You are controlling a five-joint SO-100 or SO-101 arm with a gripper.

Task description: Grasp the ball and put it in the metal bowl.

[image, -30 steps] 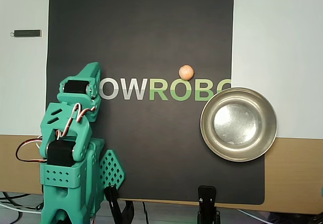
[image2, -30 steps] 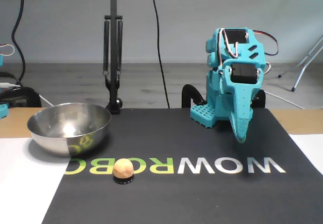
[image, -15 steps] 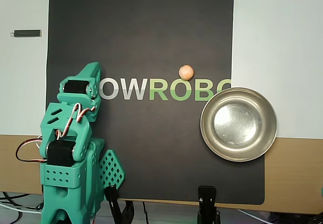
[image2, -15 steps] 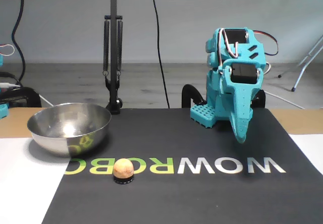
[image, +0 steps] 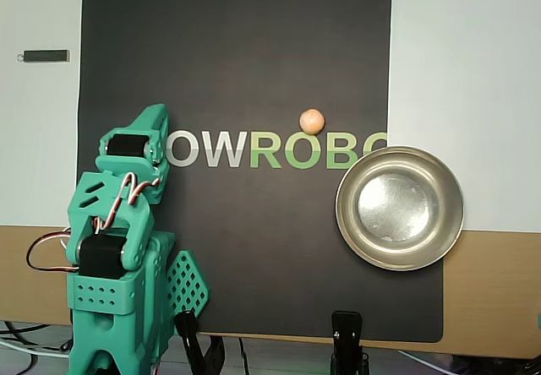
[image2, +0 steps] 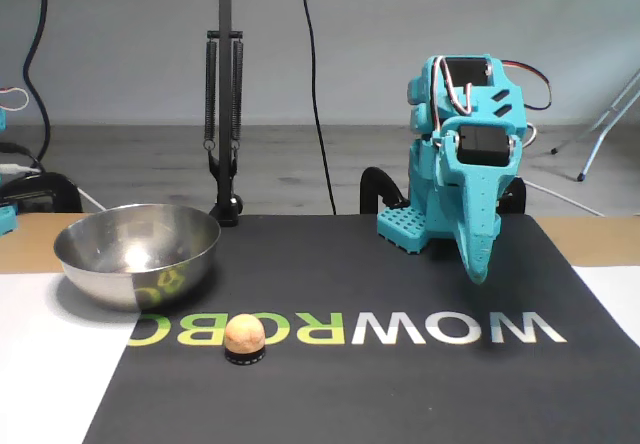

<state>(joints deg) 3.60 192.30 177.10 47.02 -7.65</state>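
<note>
Looks like a hobby robotics bench or small lab: black logo mat (image: 254,54) spread over the surface (image: 473,71), teal 3D-printed arm (image2: 462,164) with bare servo wires, clamped camera stand (image2: 224,114) at the far edge, loose cables (image2: 310,84) against a plain grey wall

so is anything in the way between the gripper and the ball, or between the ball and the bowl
Nothing visible. The gripper hangs folded by the arm's base, and only bare black mat with its printed logo lies between it and the ball. The metal bowl sits close by, with open mat between them too.
</note>
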